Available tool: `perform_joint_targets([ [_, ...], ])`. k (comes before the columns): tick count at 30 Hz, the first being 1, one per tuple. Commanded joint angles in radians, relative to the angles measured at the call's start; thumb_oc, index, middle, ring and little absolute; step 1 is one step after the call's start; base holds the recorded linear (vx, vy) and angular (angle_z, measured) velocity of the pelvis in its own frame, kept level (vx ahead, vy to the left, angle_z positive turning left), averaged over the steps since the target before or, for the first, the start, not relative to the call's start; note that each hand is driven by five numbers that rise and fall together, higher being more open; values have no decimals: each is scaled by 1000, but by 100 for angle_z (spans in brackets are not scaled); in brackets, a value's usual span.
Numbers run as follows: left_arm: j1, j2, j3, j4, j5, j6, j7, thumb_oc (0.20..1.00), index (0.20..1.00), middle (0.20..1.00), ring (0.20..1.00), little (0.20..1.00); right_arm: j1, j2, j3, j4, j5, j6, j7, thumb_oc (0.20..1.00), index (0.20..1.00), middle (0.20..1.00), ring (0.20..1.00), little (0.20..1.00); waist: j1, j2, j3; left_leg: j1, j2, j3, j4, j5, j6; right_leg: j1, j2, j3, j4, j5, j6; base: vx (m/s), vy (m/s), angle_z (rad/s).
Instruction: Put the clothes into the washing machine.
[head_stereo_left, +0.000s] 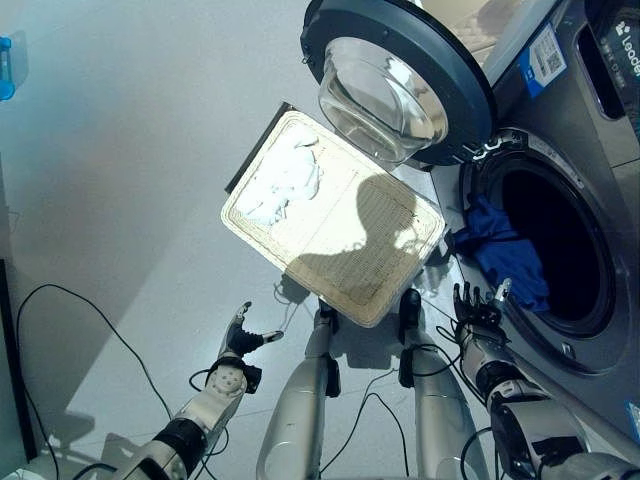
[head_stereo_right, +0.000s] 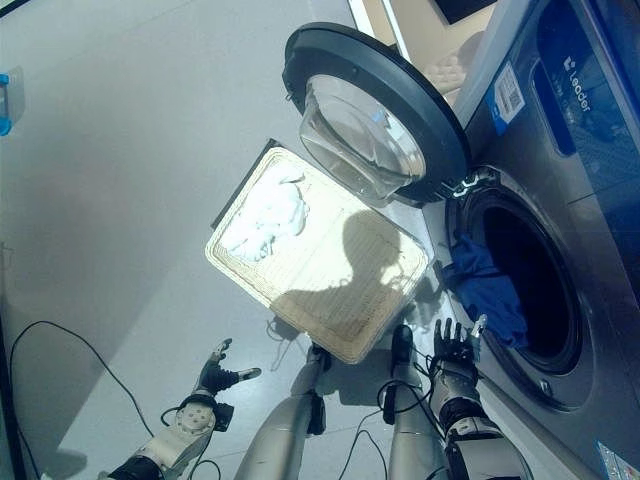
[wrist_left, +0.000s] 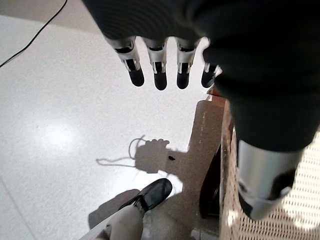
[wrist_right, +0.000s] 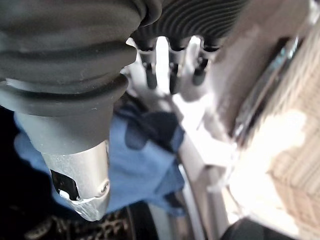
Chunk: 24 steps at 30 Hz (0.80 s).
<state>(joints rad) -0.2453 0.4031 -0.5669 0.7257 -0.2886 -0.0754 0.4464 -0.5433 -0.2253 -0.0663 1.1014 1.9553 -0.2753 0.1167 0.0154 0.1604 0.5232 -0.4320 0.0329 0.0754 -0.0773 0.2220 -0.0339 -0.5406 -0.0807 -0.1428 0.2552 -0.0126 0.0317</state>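
The right hand (head_stereo_left: 478, 305) hovers with fingers spread and straight, holding nothing, just in front of the washer's (head_stereo_left: 590, 150) drum opening. A blue garment (head_stereo_left: 505, 250) drapes over the lower rim of the opening, half inside. The round door (head_stereo_left: 400, 75) stands swung open. The left hand (head_stereo_left: 240, 340) hangs relaxed and empty over the floor (head_stereo_left: 120, 150). A white garment (head_stereo_left: 285, 185) lies in the flat basket (head_stereo_left: 350, 250) on the floor beside the washer.
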Motion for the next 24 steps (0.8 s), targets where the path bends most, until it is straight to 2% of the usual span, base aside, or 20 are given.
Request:
perform_joint_targets([
  [1, -23, -3, 23, 17, 28, -15, 22, 1000, 1000, 1000, 1000, 1000, 40, -44, -18, -41, 17, -65, 33, 1000, 1000, 1000, 1000, 1000, 10, -15, -3, 10, -80, 10, 78, -115, -16, 53, 38, -37, -108, 68, 40, 0, 0, 0],
  [6, -17, 26, 33, 9, 26, -11, 7, 1000, 1000, 1000, 1000, 1000, 13, -107, -78, -73, 17, -96, 26, 1000, 1000, 1000, 1000, 1000, 15, -20, -3, 10, -81, 5, 78, -116, -14, 50, 36, -41, -95, 63, 46, 3, -15, 3],
  [7, -8, 45, 40, -8, 28, -1, 0, 1000, 1000, 1000, 1000, 1000, 0, -154, -140, -122, 17, -117, -18, 1000, 1000, 1000, 1000, 1000, 17, -25, -3, 13, -80, 0, 81, -121, -13, 54, 36, -43, -90, 60, 49, 34, -47, 3],
  [9, 2, 63, 45, -21, 21, 1, -5, 1000, 1000, 1000, 1000, 1000, -4, -187, -182, -156, 17, -147, -47, 1000, 1000, 1000, 1000, 1000, 17, -28, -3, 16, -81, -5, 82, -125, -11, 58, 38, -42, -89, 57, 50, 16, -42, 5],
  [12, 45, 129, 51, -82, -12, 7, -15, 1000, 1000, 1000, 1000, 1000, -13, -301, -290, -225, 17, -275, -125, 1000, 1000, 1000, 1000, 1000, 19, -35, -3, 33, -85, -20, 76, -139, -6, 72, 44, -37, -86, 46, 53, 22, -15, 8],
  [14, 53, 151, 55, -97, -22, 10, -24, 1000, 1000, 1000, 1000, 1000, -32, -344, -317, -245, 17, -322, -138, 1000, 1000, 1000, 1000, 1000, 21, -37, -3, 28, -85, -24, 73, -131, -5, 67, 46, -37, -92, 59, 52, 0, 0, 0],
  [15, 67, 179, 60, -116, -30, 19, -33, 1000, 1000, 1000, 1000, 1000, -48, -395, -334, -285, 17, -396, -164, 1000, 1000, 1000, 1000, 1000, 21, -42, -3, 33, -85, -26, 69, -133, -5, 69, 48, -39, -95, 62, 54, 0, 0, 0],
  [17, 72, 186, 61, -122, -35, 23, -34, 1000, 1000, 1000, 1000, 1000, -53, -405, -341, -309, 17, -420, -174, 1000, 1000, 1000, 1000, 1000, 19, -44, -3, 31, -85, -26, 69, -133, -6, 68, 49, -39, -97, 64, 55, 0, 0, 0],
  [18, 80, 192, 69, -132, -41, 37, -36, 1000, 1000, 1000, 1000, 1000, -52, -426, -356, -351, 17, -482, -189, 1000, 1000, 1000, 1000, 1000, 13, -51, -3, 32, -84, -26, 68, -134, -6, 67, 51, -37, -101, 68, 57, 0, 0, 0],
  [20, 86, 189, 74, -139, -45, 44, -36, 1000, 1000, 1000, 1000, 1000, -52, -433, -369, -408, 17, -542, -207, 1000, 1000, 1000, 1000, 1000, 9, -56, -3, 31, -85, -25, 65, -133, -5, 66, 53, -33, -109, 74, 58, -3, 31, -8],
  [22, 87, 170, 72, -139, -37, 44, -34, 1000, 1000, 1000, 1000, 1000, -33, -441, -340, -414, 3, -568, -157, 1000, 1000, 1000, 1000, 1000, 4, -62, -3, 25, -87, -24, 65, -133, -2, 59, 52, -27, -118, 83, 57, -11, 48, -9],
  [24, 89, 156, 73, -137, -32, 42, -31, 1000, 1000, 1000, 1000, 1000, -30, -429, -317, -437, -67, -564, -173, 1000, 1000, 1000, 1000, 1000, 1, -63, -3, 20, -89, -21, 68, -132, -1, 54, 51, -23, -122, 89, 58, -13, 36, -5],
])
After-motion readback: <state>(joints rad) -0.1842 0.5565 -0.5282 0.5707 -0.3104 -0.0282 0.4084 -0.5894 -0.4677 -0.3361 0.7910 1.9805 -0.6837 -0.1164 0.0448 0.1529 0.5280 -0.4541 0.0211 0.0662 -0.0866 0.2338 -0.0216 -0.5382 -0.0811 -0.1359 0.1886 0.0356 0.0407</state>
